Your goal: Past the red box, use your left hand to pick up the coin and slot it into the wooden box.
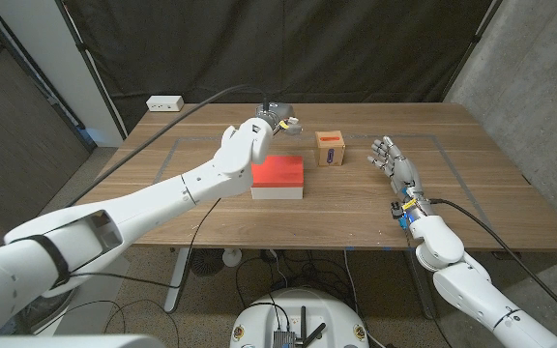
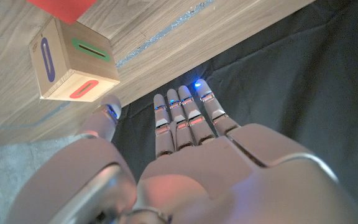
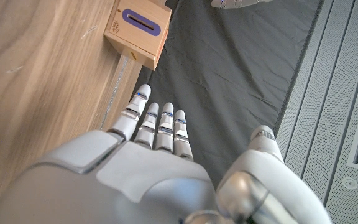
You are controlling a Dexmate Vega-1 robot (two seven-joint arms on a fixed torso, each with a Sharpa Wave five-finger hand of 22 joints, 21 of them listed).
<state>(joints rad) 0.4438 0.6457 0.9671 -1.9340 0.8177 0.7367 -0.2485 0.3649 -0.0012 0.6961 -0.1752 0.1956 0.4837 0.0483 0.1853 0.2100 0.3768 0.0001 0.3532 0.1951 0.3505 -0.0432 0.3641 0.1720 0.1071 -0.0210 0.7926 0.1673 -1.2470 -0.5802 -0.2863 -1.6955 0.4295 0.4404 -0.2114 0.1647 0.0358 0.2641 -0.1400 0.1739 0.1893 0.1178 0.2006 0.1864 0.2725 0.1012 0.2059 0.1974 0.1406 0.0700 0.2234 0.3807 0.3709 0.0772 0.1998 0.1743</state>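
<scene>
Beyond red box (image 1: 278, 174), left hand (image 1: 259, 130) fingers (image 1: 280, 120), coin perhaps hidden

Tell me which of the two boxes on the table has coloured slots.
The small wooden box, with a blue-ringed slot on its side; green and red ones show in the left wrist view. The flat red box has none visible.

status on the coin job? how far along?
Early. Done: the left robot hand has reached above the red box, towards its far side. In hand: nothing visible; its fingers are straight and I cannot make out the coin. Left: find, grasp and slot it into the wooden box. The right robot hand waits open.
</scene>
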